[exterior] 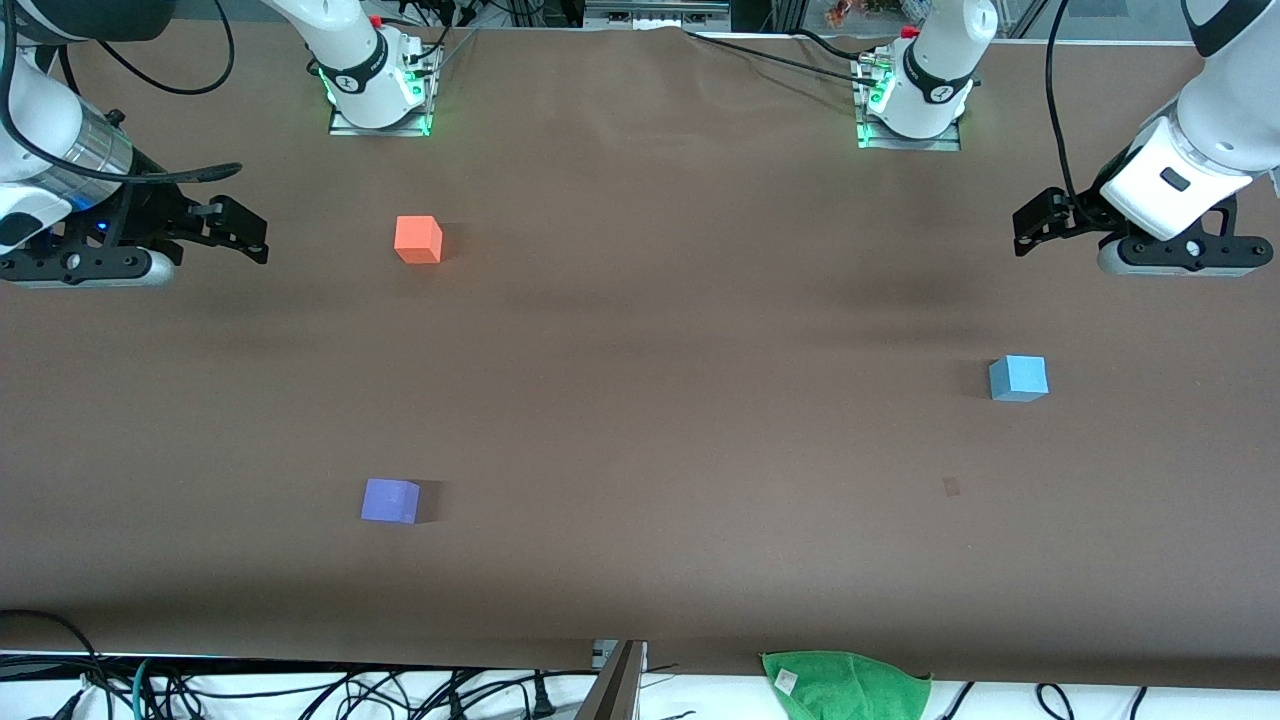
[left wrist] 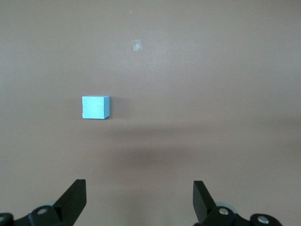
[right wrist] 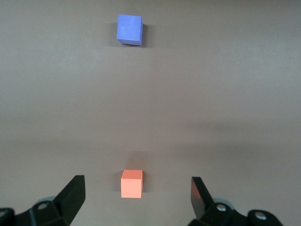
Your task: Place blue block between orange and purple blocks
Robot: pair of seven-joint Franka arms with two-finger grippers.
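Note:
The blue block (exterior: pixel 1018 378) sits on the brown table toward the left arm's end and also shows in the left wrist view (left wrist: pixel 95 107). The orange block (exterior: pixel 418 240) and the purple block (exterior: pixel 390 500) sit toward the right arm's end, far apart, the purple one nearer the front camera. Both show in the right wrist view, orange (right wrist: pixel 131 183) and purple (right wrist: pixel 129 29). My left gripper (exterior: pixel 1030 228) (left wrist: pixel 138 197) is open and empty over bare table, apart from the blue block. My right gripper (exterior: pixel 252 235) (right wrist: pixel 137 194) is open and empty, beside the orange block.
A green cloth (exterior: pixel 845 685) lies at the table's edge nearest the front camera. A small pale mark (exterior: pixel 951 487) (left wrist: pixel 137 45) is on the table near the blue block. The arm bases (exterior: pixel 378 90) (exterior: pixel 915 100) stand along the back edge.

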